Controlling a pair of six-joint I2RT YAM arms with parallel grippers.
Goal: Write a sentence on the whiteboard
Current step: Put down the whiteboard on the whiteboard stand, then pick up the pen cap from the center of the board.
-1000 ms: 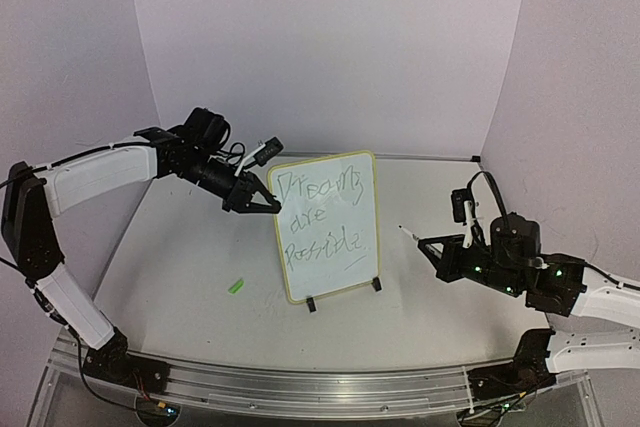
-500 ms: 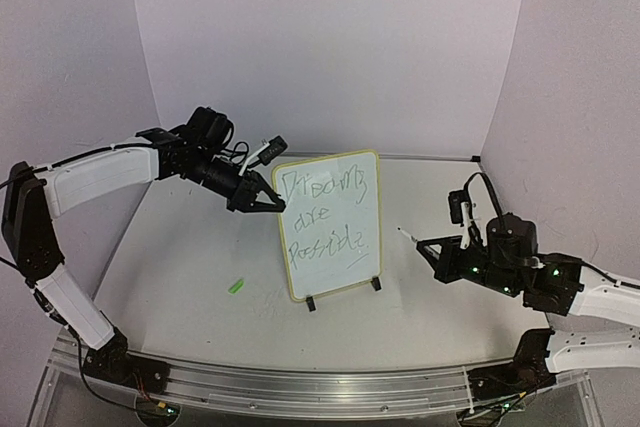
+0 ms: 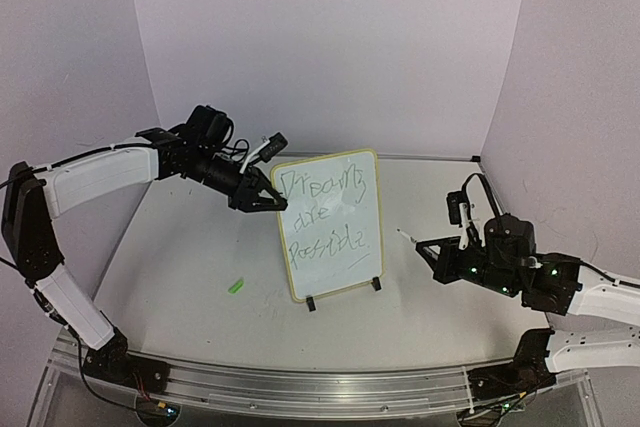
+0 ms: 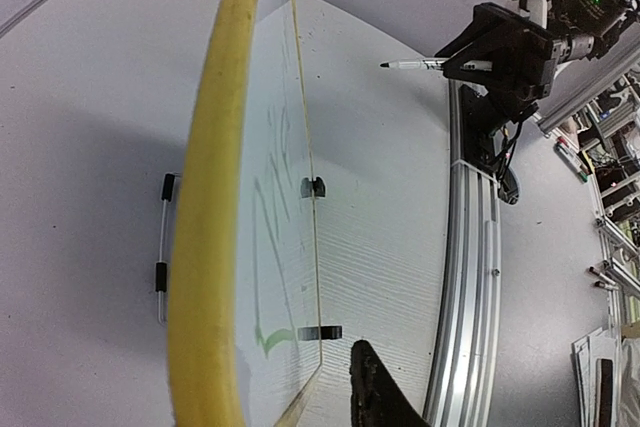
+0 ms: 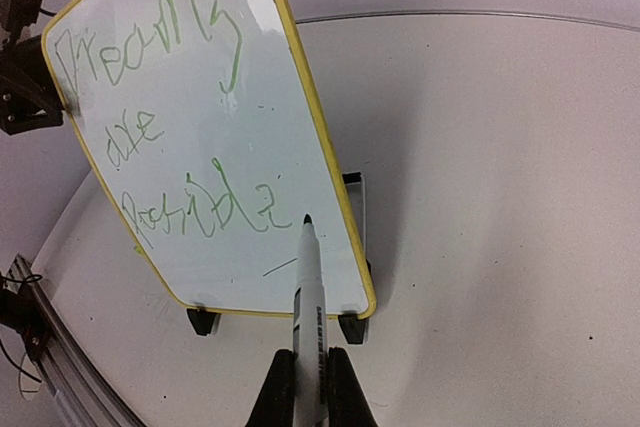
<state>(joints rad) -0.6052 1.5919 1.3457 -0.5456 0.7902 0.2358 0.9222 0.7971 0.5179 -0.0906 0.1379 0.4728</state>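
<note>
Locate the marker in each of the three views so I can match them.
Top external: marker at centre right, tip toward the whiteboard.
Left wrist: marker top right, in the right gripper.
Right wrist: marker bottom centre.
Shared landmark: the whiteboard's yellow frame.

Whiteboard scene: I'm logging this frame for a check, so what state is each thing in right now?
whiteboard: upright on its clip feet, leaning a little, top left edge gripped by the left hand.
sentence: three green lines, written.
marker: uncapped, tip off the board.
left hand: shut on the whiteboard.
right hand: shut on the marker.
green scrap: lying on the table.
</note>
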